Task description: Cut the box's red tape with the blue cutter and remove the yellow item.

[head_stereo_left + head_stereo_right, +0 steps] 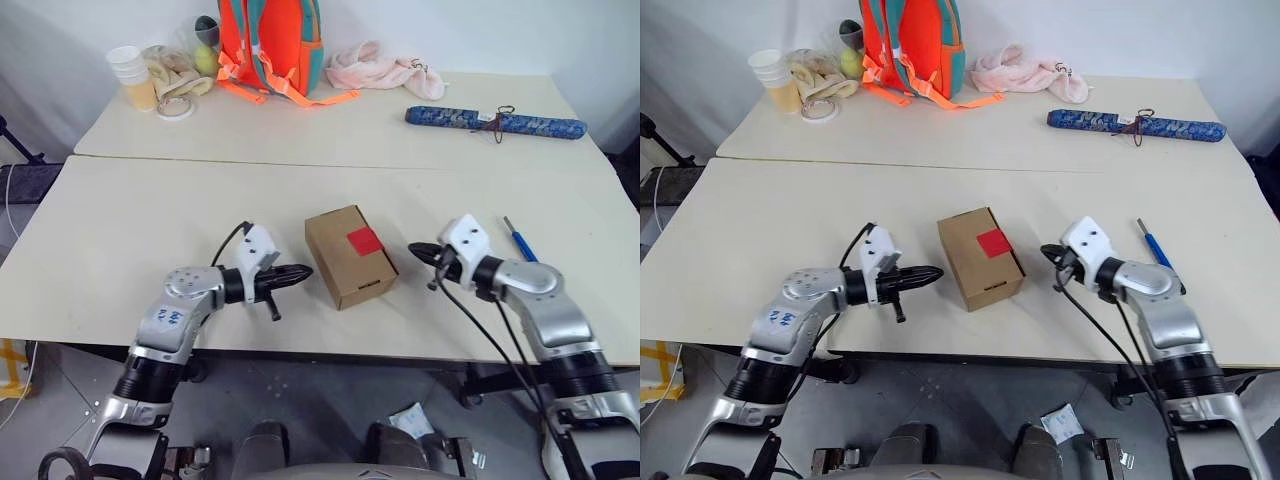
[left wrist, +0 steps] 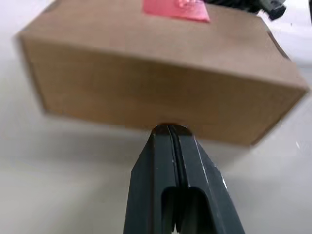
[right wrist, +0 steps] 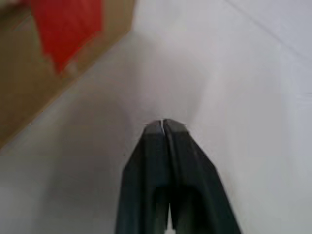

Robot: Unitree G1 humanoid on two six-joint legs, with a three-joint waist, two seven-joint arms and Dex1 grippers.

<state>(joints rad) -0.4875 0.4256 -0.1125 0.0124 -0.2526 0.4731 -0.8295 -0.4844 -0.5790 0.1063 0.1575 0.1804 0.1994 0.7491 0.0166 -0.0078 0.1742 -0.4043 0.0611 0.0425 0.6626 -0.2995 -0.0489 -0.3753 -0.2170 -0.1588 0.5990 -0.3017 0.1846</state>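
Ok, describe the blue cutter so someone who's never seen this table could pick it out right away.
Start at the near table, where the brown box with a red patch sits in the middle. Look to the far right of it, past the right gripper: the blue cutter lies flat there by itself. It is slim, plain and pen-like, unlike the long, thick patterned blue roll on the far table.
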